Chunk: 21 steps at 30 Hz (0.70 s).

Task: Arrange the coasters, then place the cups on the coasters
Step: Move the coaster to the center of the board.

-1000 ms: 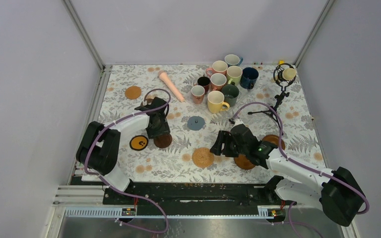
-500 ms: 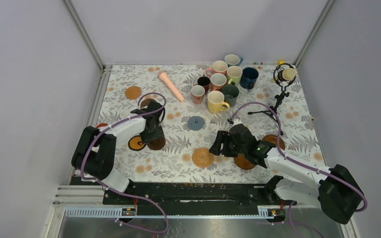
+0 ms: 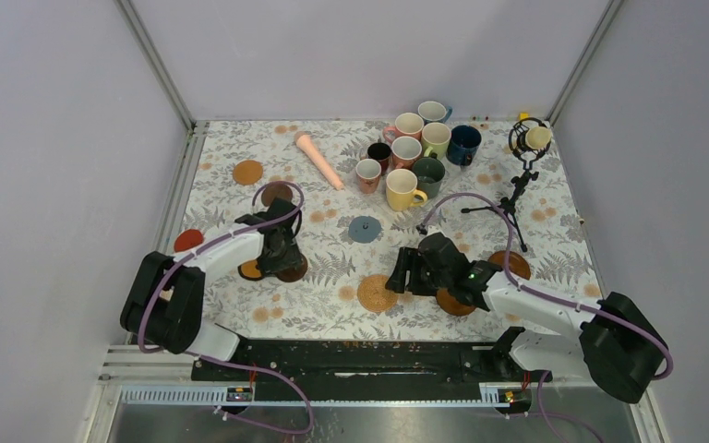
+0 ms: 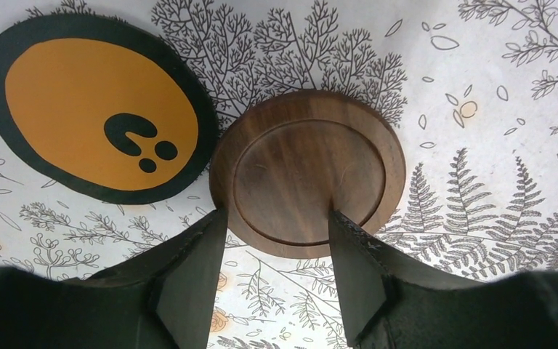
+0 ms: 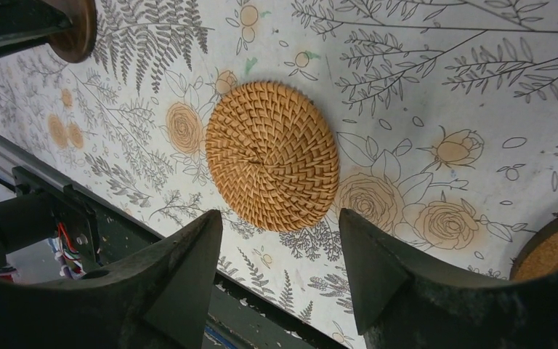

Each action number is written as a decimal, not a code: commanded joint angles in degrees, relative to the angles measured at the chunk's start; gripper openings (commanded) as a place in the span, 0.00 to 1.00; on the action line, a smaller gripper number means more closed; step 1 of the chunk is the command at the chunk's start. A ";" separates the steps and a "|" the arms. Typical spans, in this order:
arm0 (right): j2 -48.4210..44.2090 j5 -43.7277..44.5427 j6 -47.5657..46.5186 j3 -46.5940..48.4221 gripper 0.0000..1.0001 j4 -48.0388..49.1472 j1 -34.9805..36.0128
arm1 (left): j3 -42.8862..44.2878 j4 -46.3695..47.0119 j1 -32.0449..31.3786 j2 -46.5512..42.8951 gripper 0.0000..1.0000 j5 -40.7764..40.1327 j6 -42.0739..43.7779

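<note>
Brown coaster (image 4: 309, 171): wood, dark grain showing, smooth with a soft satin sheen.
Orange coaster (image 4: 98, 109): flat and matt, the black edge slightly fuzzy to my eye.
Woven coaster (image 5: 272, 154): tan plaited fibre, rough, ridged, dull.
Speckled coaster (image 5: 552, 251): grainy top that looks like cork to me.
Table cover (image 4: 479, 87): smooth printed sheet, faintly glossy; I cannot tell cloth from vinyl.
My left gripper (image 4: 276, 214): matt black fingers, plastic by the look.
My right gripper (image 5: 280, 214): the same matt black, faintly grainy.
Mugs (image 3: 404, 188): glazed ceramic, glossy.
</note>
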 commanded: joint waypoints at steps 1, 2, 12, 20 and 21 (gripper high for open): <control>1.70 0.74 1.51 2.78 0.67 2.08 1.76 | -1.21 -0.66 0.29 -3.57 0.55 0.99 -0.20; 1.92 1.08 1.69 2.82 0.67 2.08 1.94 | -1.24 -0.68 0.28 -4.68 0.54 1.87 -0.15; 3.13 5.52 6.57 0.56 0.72 1.98 3.03 | 9.27 -2.26 0.29 -15.31 0.56 9.45 7.48; 3.88 6.69 8.84 -1.27 0.70 1.85 4.50 | 15.97 -2.44 0.28 -27.29 0.75 3.12 18.26; 4.33 7.28 8.89 -0.97 0.70 1.48 4.59 | 15.17 -1.55 0.33 -28.62 0.82 3.79 19.66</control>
